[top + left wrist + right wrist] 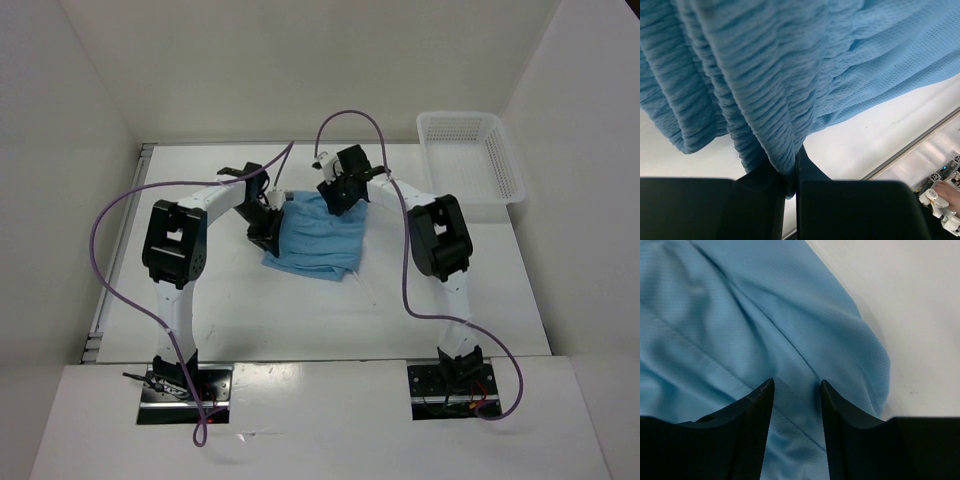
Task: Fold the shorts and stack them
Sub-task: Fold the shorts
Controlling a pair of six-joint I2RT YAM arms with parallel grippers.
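Left end effector (790, 174) pinches the shorts (315, 240); mesh basket (508, 160) stands apart.

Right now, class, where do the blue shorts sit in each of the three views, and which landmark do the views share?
Top external: the shorts lie near the picture's centre.
Left wrist: filling the upper frame, waistband pinched by the left gripper.
Right wrist: covering left and centre, under the open right gripper.
Shared landmark: the white table.

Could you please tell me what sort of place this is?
Probably a robot lab work cell: a white table boxed in by white panels, two arms bolted at its near edge, a white mesh basket.
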